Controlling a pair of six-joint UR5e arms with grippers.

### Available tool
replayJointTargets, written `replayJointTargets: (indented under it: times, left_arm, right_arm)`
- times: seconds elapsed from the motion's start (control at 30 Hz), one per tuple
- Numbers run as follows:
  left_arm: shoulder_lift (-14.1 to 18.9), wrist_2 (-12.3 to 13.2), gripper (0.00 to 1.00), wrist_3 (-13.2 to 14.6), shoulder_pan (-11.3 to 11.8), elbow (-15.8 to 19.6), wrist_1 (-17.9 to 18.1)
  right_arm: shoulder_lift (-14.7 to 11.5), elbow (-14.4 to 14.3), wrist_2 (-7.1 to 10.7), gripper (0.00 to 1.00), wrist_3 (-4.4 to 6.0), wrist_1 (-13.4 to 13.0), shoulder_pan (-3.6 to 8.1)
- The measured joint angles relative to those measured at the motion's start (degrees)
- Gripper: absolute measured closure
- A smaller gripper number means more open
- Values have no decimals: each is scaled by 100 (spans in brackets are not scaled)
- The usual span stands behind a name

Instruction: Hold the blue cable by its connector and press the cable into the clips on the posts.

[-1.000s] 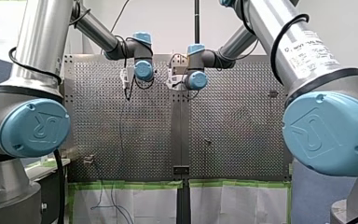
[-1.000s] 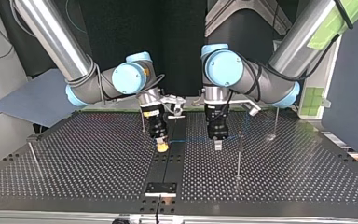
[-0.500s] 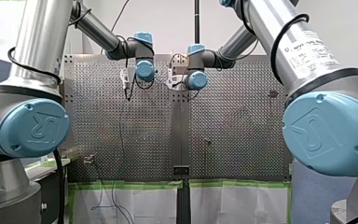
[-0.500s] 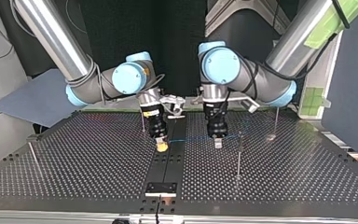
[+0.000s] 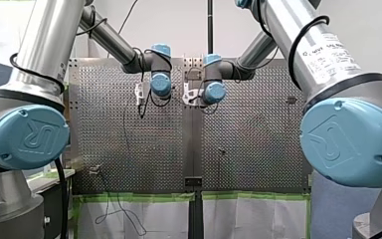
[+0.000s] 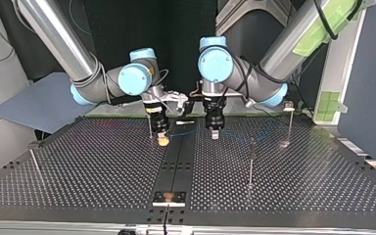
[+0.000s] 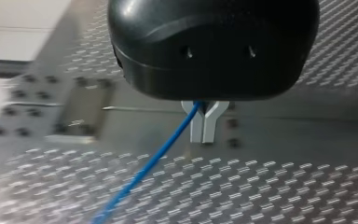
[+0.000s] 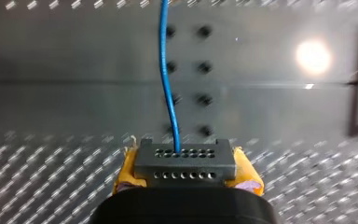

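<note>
My right jaws, with yellow pads (image 8: 248,178), are clamped on the black connector (image 8: 185,161) — the blue cable (image 8: 168,84) running ahead — and my left jaws are closed around that cable.

My left gripper (image 6: 215,133) points straight down, its pale fingers (image 7: 209,127) closed around the blue cable (image 7: 154,161). My right gripper (image 6: 163,141) hangs near it, also pointing down, its yellow pads (image 8: 126,170) clamped on the connector (image 8: 184,163).
</note>
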State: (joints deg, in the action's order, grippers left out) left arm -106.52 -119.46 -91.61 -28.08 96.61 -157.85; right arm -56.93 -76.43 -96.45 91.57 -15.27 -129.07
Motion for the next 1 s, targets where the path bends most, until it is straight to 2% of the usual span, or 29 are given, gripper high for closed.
replayJointTargets:
  times: [0.23, 0.4, 0.67, 0.8, 0.9, 1.0]
  left_arm:
    - [-358, -84, 100, 19, -191, 351, 317]
    - [-469, -132, 100, 47, -290, 614, 578]
    - [-506, -149, 100, 178, -443, 806, 956]
    - [-646, -151, 100, 198, -525, 811, 1059]
    - [-785, -153, 100, 187, -599, 811, 1170]
    - [-908, -178, 100, 159, -680, 813, 1325]
  right_arm:
    - [-3, -420, -88, 100, -18, -17, 97]
    - [-10, -717, -135, 100, -45, -48, 157]
    - [-31, -1197, -164, 100, -57, -401, 270]
    - [-140, -1422, -192, 100, -54, -597, 323]
    - [-306, -1612, -232, 100, 8, -780, 379]
    - [-495, -1808, -239, 100, 154, -974, 443]
